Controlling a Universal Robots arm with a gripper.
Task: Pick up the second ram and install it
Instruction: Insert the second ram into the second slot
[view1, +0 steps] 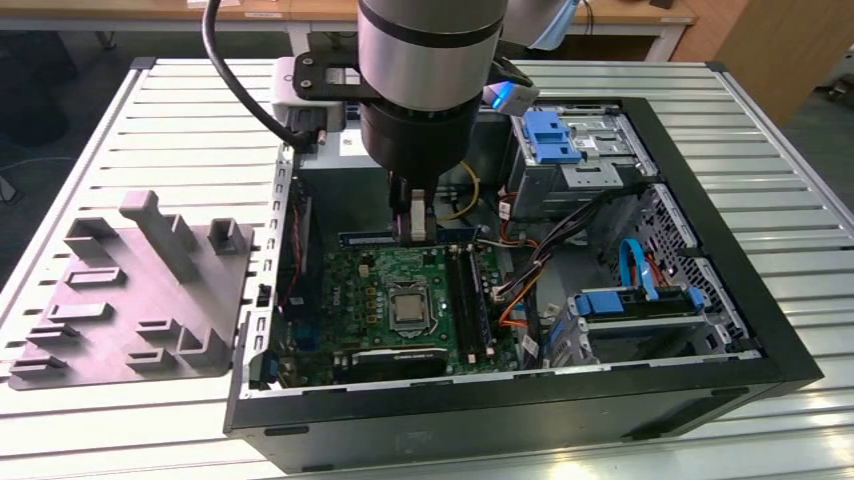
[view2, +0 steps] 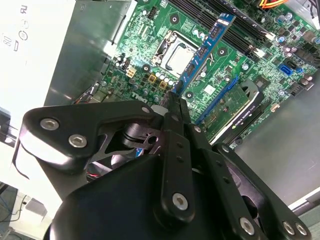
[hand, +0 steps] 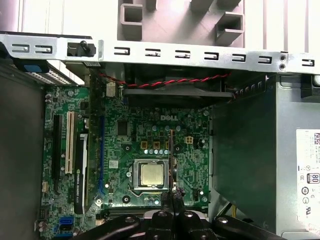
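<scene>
Second ram (view2: 202, 52) was clamped between the jaws of the gripper (view2: 175, 100), jutting out past their tips, set on edge over the green motherboard (view2: 135, 50) just beside the CPU socket (hand: 151, 175). The open computer case (view1: 534, 410) stood on the slatted worktop (view1: 160, 120).

My arm (view1: 427, 90) reaches straight down into the open computer case (view1: 747, 300). The case lies open side up across the middle of the slatted table (view1: 174, 100), reaching toward the exterior view's right. My gripper (view1: 416, 225) hangs over the far edge of the green motherboard (view1: 360, 290), fingers pinched on the second ram (view1: 367, 239), which lies level. The processor socket (view1: 407, 308) sits nearer the case's front edge, apart from it. A grey moulded fixture (view1: 134, 300) lies beside the case, by the table's edge on the exterior view's left.
</scene>
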